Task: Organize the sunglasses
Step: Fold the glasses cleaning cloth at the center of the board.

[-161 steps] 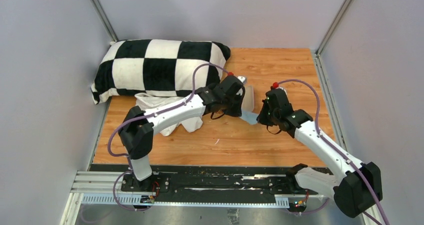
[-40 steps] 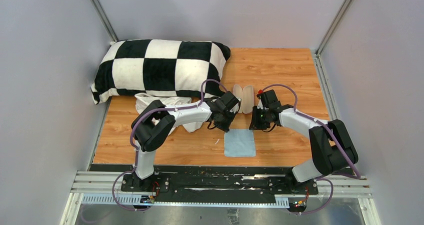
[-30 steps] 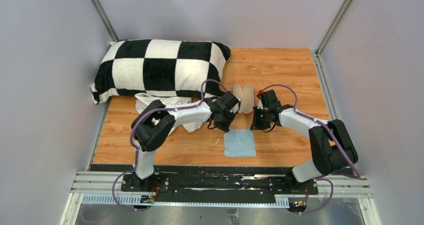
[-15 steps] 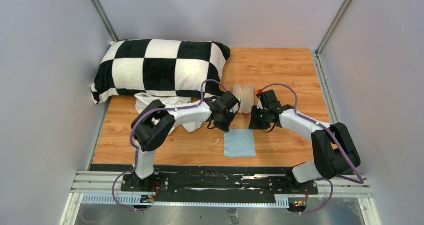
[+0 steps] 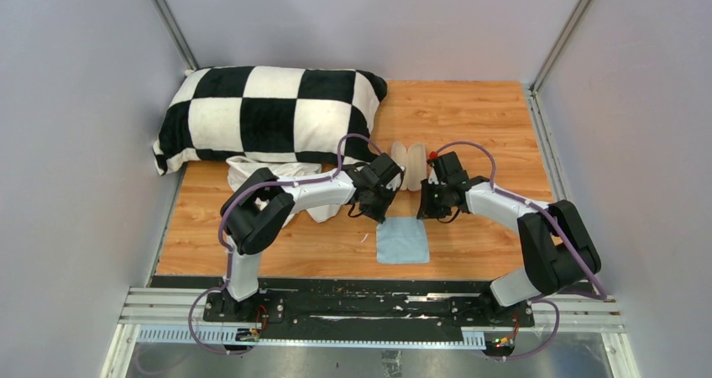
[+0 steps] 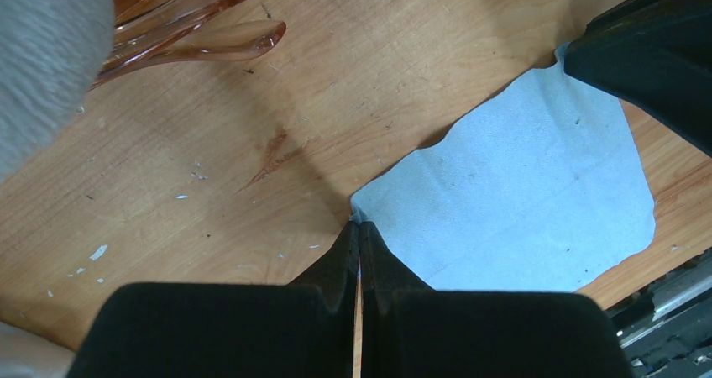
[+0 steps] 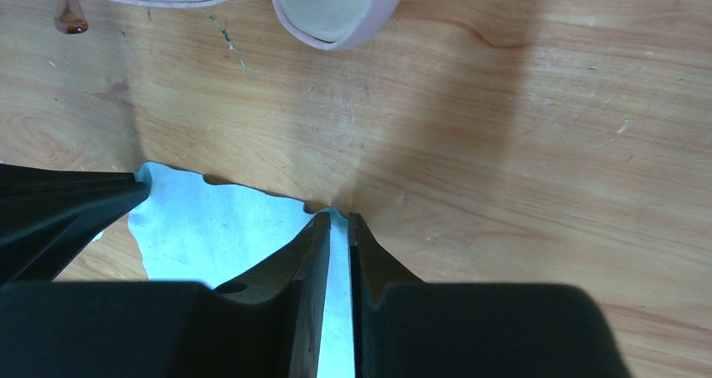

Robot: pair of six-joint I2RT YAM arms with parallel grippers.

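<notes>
The light-blue cloth (image 5: pixel 402 240) lies flat on the wooden table, just in front of the open pink case (image 5: pixel 408 166). My left gripper (image 6: pixel 359 225) is shut on the cloth's (image 6: pixel 520 202) far left corner, low on the table. My right gripper (image 7: pixel 336 217) stands at the far right corner of the cloth (image 7: pixel 210 227), its jaws a narrow slit apart and the blue showing through the gap. Of the sunglasses (image 6: pixel 193 25), only amber, see-through curved parts show, at the top left of the left wrist view. In the top view my left arm hides them.
A black-and-white checkered pillow (image 5: pixel 269 113) fills the back left. A crumpled white cloth (image 5: pixel 252 176) lies in front of it under my left arm. The case's cream inside (image 7: pixel 336 4) faces up. Grey walls close in the table on three sides.
Over the last second my right gripper's jaws have opened a little at the cloth's corner and its wrist has shifted slightly left. The left gripper stays shut on its corner. The cloth has not moved.
</notes>
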